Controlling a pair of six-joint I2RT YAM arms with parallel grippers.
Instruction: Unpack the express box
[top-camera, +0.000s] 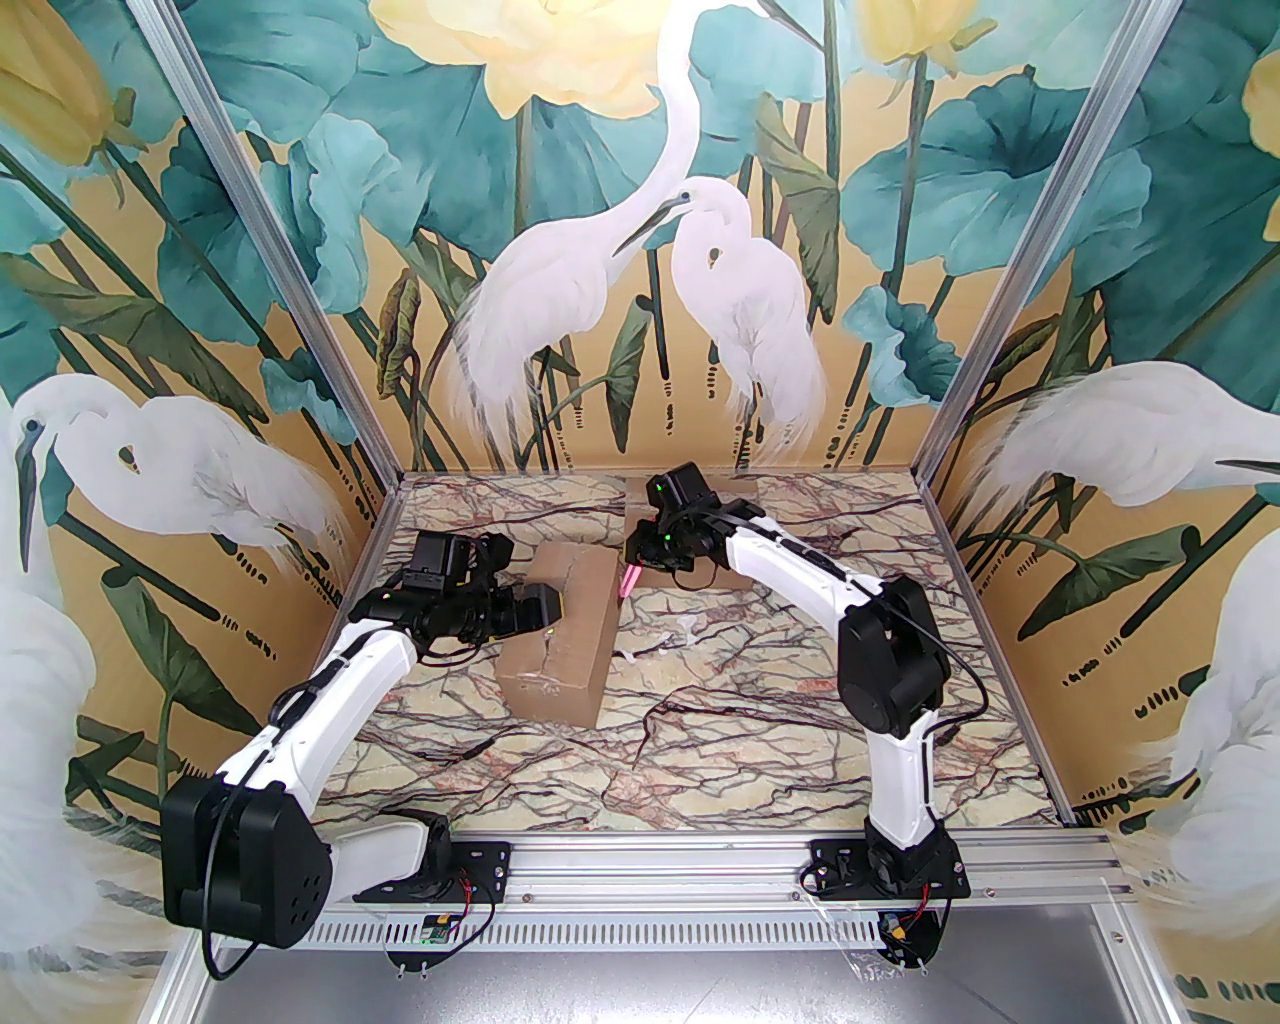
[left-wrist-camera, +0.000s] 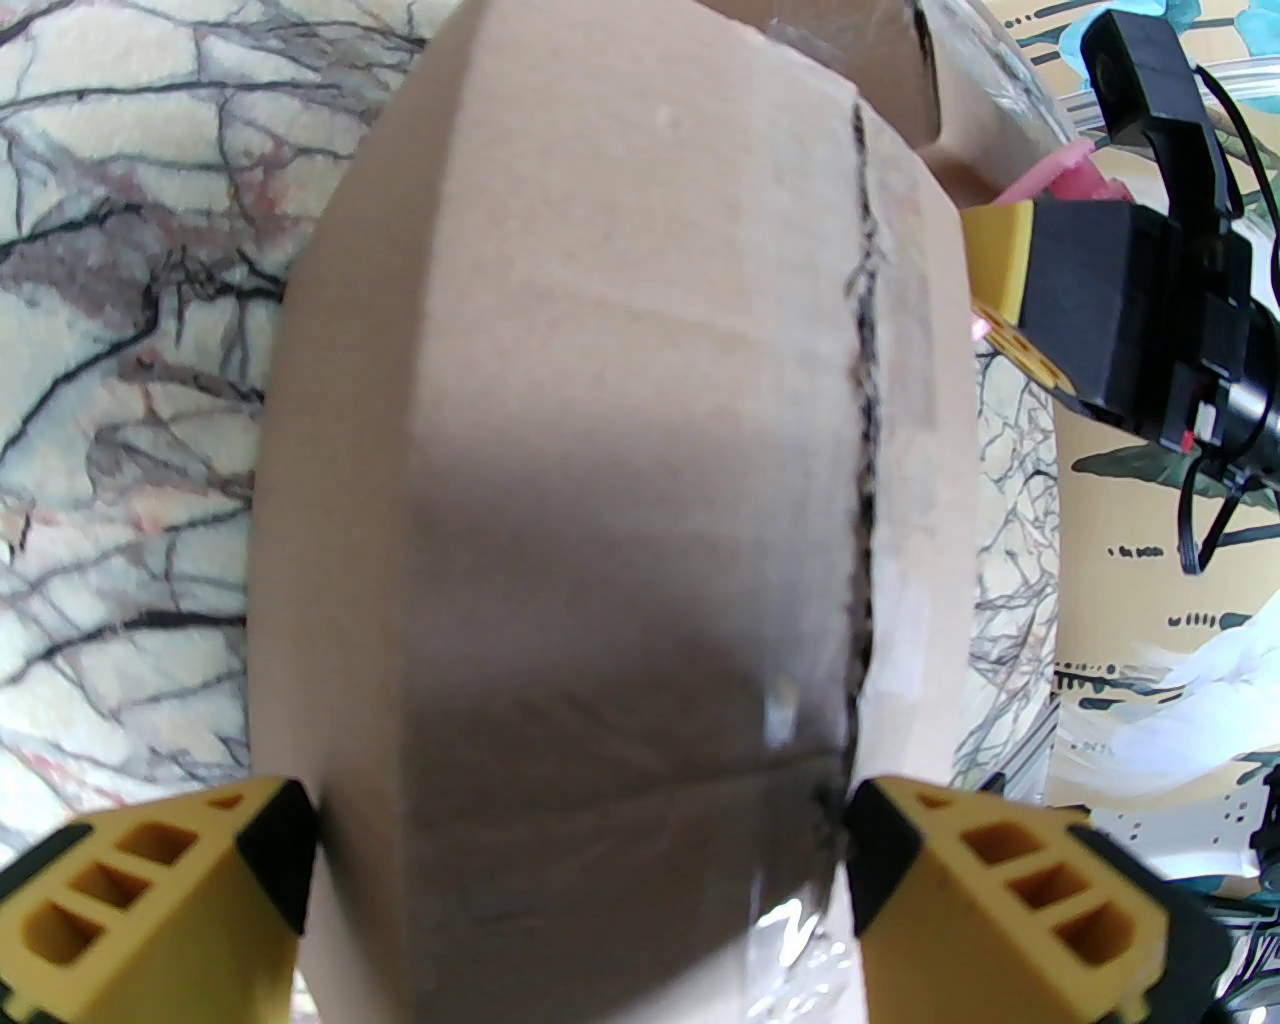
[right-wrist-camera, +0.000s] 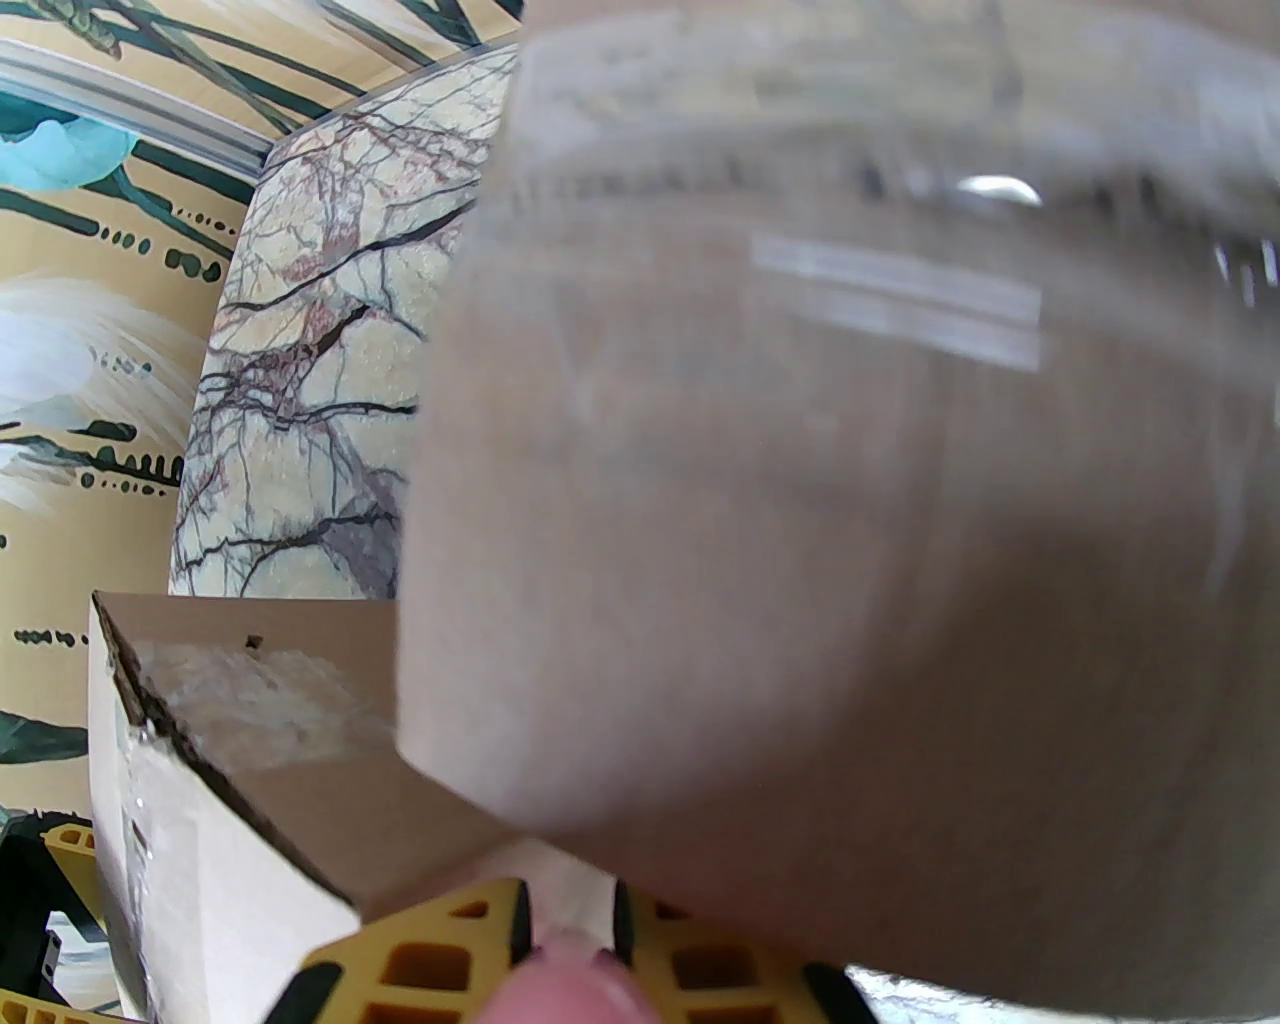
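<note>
On the marble table (top-camera: 760, 720), left of centre: a cardboard box (top-camera: 560, 630), long side running near to far, with a dark ragged line along its top. Over that top, the left gripper (left-wrist-camera: 580, 840), jaws spread wide, a finger at each side; cannot tell whether touching. At the far right end, the right gripper (right-wrist-camera: 572, 915), jaws narrow, pinching a small pink object (right-wrist-camera: 570, 975).
</note>
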